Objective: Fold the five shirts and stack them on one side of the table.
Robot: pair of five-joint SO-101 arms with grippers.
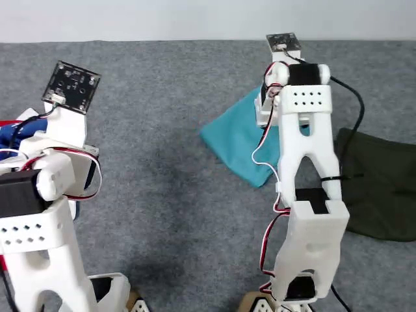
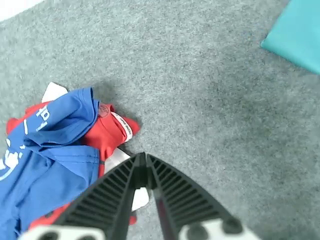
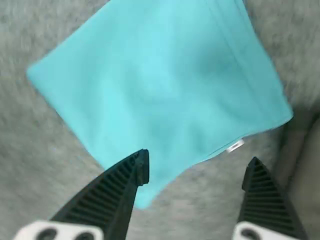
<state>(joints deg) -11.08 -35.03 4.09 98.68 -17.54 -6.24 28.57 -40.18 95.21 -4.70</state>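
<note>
A folded teal shirt lies on the grey table right of centre, partly under the right arm; in the right wrist view the teal shirt spreads below my right gripper, which hangs open above its edge. A dark green shirt lies flat at the right edge. At the left edge a crumpled pile holds a blue shirt over a red shirt with a bit of white cloth. My left gripper is shut with nothing in it, high above the pile's edge.
Bare grey carpet-like table stretches between the two arms and toward the back. A pale wall runs along the far edge. Both arm bases stand at the front edge.
</note>
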